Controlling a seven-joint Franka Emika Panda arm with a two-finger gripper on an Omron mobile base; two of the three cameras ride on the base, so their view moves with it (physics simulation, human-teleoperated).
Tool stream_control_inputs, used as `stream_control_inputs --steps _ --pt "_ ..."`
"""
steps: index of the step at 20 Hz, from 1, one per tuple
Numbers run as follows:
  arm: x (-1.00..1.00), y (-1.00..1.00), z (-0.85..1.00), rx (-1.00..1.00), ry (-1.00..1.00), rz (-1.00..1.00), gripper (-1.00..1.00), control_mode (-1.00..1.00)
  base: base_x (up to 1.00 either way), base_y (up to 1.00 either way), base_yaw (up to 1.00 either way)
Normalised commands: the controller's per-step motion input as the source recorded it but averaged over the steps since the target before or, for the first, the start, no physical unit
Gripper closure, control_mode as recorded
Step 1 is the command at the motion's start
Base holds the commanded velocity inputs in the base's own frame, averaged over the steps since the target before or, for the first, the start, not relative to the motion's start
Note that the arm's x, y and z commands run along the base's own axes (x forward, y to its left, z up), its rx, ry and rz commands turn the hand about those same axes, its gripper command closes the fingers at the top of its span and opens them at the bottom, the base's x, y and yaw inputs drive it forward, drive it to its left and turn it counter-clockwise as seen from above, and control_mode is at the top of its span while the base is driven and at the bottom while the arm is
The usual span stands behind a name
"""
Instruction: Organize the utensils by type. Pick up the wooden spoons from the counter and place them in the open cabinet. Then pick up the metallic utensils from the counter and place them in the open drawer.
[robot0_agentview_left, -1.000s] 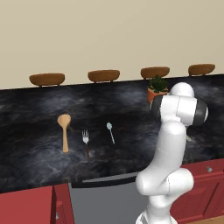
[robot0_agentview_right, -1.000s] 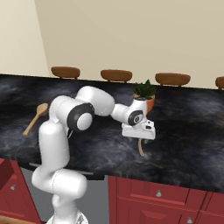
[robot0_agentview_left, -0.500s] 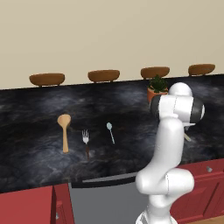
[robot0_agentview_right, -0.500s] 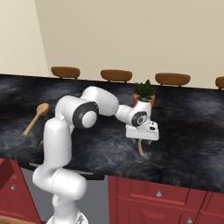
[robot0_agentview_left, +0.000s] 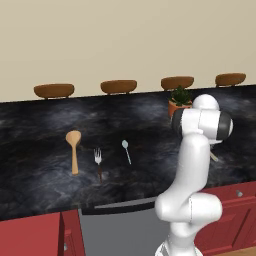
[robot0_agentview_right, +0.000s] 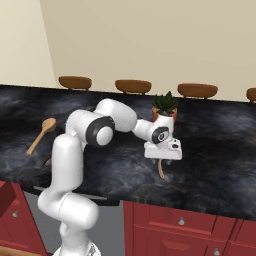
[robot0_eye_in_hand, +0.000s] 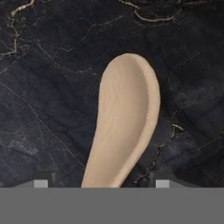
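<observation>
A tan wooden spoon (robot0_eye_in_hand: 124, 127) lies on the black marbled counter (robot0_agentview_left: 150, 125) at the right, also seen as the wooden spoon (robot0_agentview_right: 161, 170). My gripper (robot0_agentview_right: 161, 161) hovers low over it and is open. Its fingertips (robot0_eye_in_hand: 41, 183) stand on either side of the spoon's neck with a gap on each side. Another tan wooden spoon (robot0_agentview_left: 74, 146) lies at the left. Beside it are the dark-handled fork (robot0_agentview_left: 98, 162) and the thin teaspoon (robot0_agentview_left: 126, 150). The wall cabinet is out of view.
A potted plant (robot0_agentview_right: 165, 107) stands just behind my hand. Several brown chair backs stand before the cream wall. Red floor cabinets (robot0_agentview_right: 180, 220) and a grey appliance front (robot0_agentview_left: 120, 230) run under the counter edge. I cannot tell whether the red unit (robot0_agentview_left: 35, 235) is the drawer.
My hand has crept slightly to the right above the spoon and the elbow has turned a little. The utensils have not moved.
</observation>
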Motion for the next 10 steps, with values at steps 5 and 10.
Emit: stream_control_inputs --steps 5,10 --pt "-0.17 0.0 -0.02 0.04 0.14 0.16 1.0 -1.0 0.0 0.0 0.0" --pt "-0.36 0.0 0.18 0.14 0.23 0.21 1.0 -1.0 0.0 0.0 0.0"
